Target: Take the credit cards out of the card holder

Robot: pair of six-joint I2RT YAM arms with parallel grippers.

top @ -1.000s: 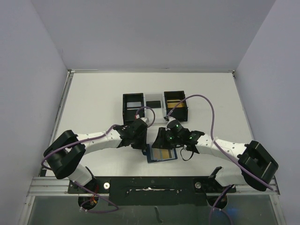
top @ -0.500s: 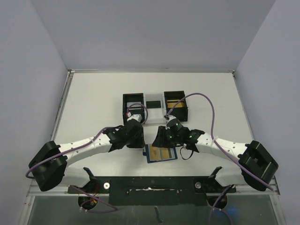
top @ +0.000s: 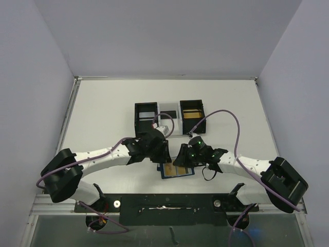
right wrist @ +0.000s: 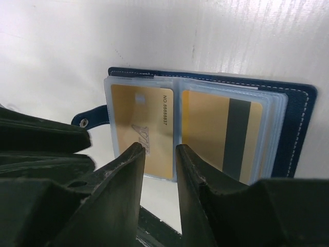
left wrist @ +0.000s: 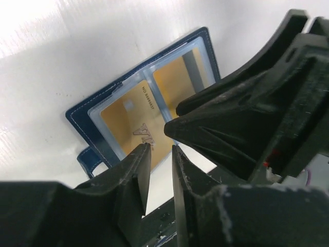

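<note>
Not yet pulling any of the stiff, glossy gold credit cards (right wrist: 141, 128) out of the card holder (right wrist: 295, 128); seeing two still tucked under its clear plastic sleeves, inside stitched navy leather lying open and flat. Hovering just above the card holder with left gripper (left wrist: 160, 149) and right gripper (right wrist: 159, 149), each slightly parted, clamping nothing.

Left black box (top: 146, 105), clear middle section (top: 168, 109), right black box (top: 192, 102), white table (top: 103, 113)

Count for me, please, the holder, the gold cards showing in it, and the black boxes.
Holder: 1
Gold cards showing in it: 2
Black boxes: 2
Total: 5
</note>
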